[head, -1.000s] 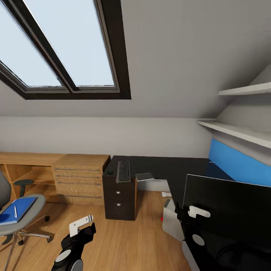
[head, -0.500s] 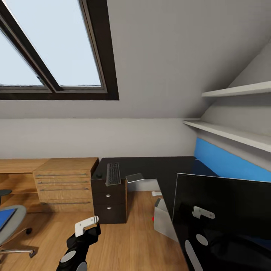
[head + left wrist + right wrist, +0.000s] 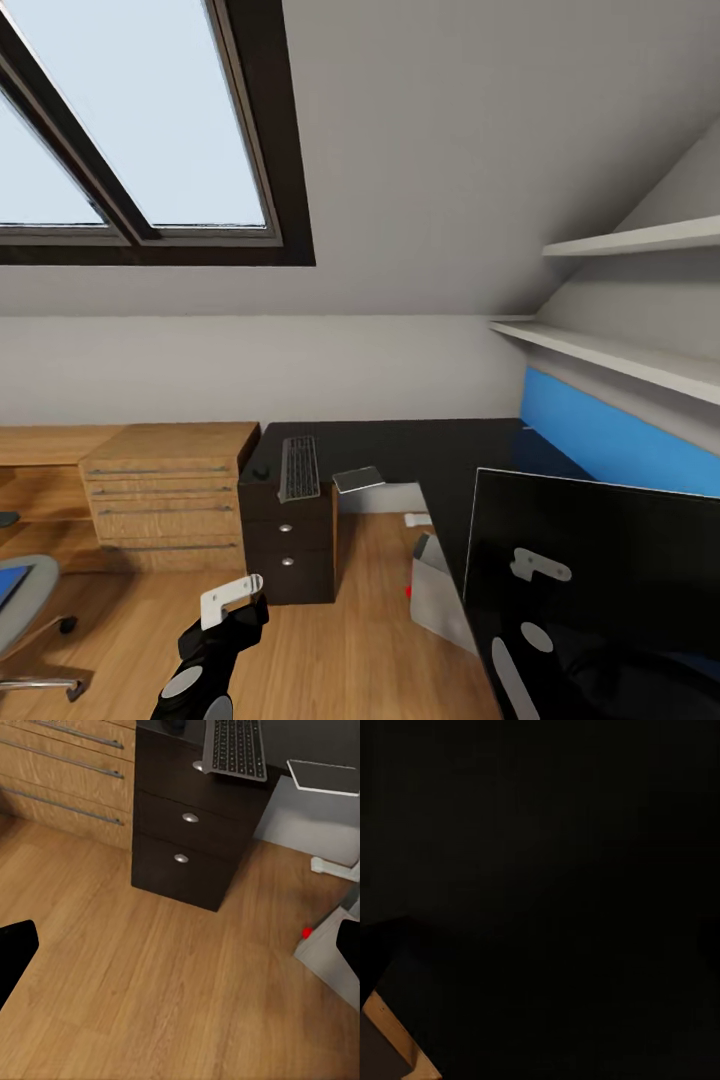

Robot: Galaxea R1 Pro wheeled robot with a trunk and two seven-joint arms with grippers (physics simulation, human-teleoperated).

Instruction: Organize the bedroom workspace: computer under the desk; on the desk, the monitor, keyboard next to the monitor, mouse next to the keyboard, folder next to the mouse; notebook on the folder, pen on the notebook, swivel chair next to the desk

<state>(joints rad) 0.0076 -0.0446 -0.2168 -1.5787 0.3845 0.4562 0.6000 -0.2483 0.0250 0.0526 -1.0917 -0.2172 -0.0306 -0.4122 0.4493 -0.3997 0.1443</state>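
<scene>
The black L-shaped desk (image 3: 420, 448) stands ahead under the sloped wall. The keyboard (image 3: 300, 467) (image 3: 238, 746) lies on its left end, with the small mouse (image 3: 262, 470) beside it. A flat grey rectangle (image 3: 358, 478) overhangs the desk's inner edge. The computer (image 3: 440, 595) sits on the floor by the desk, red light showing. The monitor (image 3: 600, 580) looms at the lower right, pale shapes of my right arm faint on its screen. My left gripper (image 3: 238, 612) (image 3: 180, 952) hangs open and empty over the floor. The swivel chair (image 3: 20, 605) carries the folder (image 3: 8, 582) at the left edge.
A light wood drawer unit (image 3: 165, 490) adjoins the desk's left end. White shelves (image 3: 620, 350) and a blue wall panel (image 3: 620, 430) line the right wall. A skylight (image 3: 150, 130) sits in the sloped ceiling. Wood floor (image 3: 165, 967) lies between me and the desk drawers (image 3: 187, 840).
The view has swung to the right, so the chair and folder have slid almost out at the left edge. The monitor's face now dims the right arm's shapes.
</scene>
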